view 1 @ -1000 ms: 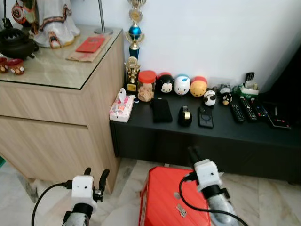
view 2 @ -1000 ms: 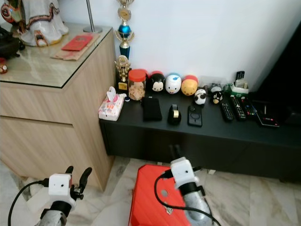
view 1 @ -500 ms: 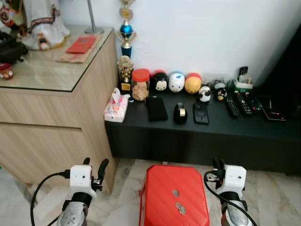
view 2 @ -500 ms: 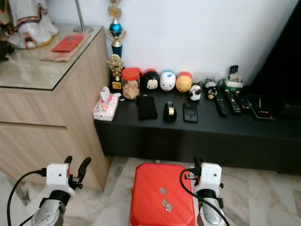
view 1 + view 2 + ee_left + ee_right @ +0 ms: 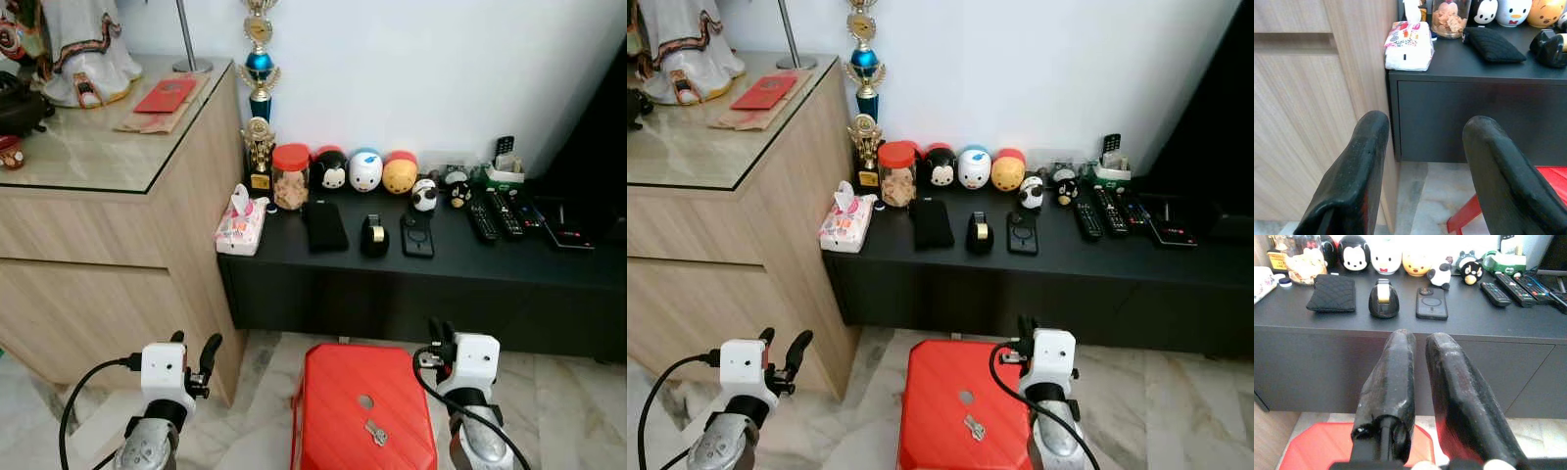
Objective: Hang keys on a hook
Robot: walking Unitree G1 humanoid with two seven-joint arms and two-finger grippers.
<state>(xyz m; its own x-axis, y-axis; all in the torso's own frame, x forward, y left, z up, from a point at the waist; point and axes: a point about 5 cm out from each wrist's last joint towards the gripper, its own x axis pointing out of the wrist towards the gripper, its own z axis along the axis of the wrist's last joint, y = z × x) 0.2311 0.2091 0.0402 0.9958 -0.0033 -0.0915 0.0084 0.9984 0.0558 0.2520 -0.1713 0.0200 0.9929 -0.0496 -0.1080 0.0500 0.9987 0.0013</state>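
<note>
Low down, keys (image 5: pixel 374 432) lie on the red stool (image 5: pixel 333 411), its near edge cut off | left gripper (image 5: pixel 193 351) beside the wooden cabinet (image 5: pixel 108 255), fingers wide apart, empty | right gripper (image 5: pixel 438 331) before the black shelf (image 5: pixel 549 269), fingers nearly closed, holding nothing | hook cannot be made out

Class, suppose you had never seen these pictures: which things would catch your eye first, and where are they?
The bright red stool on the marble floor, low between the two grippers, with a small set of keys lying on its top. Behind it, a row of round cartoon figures lines the back of the black low cabinet.
</note>
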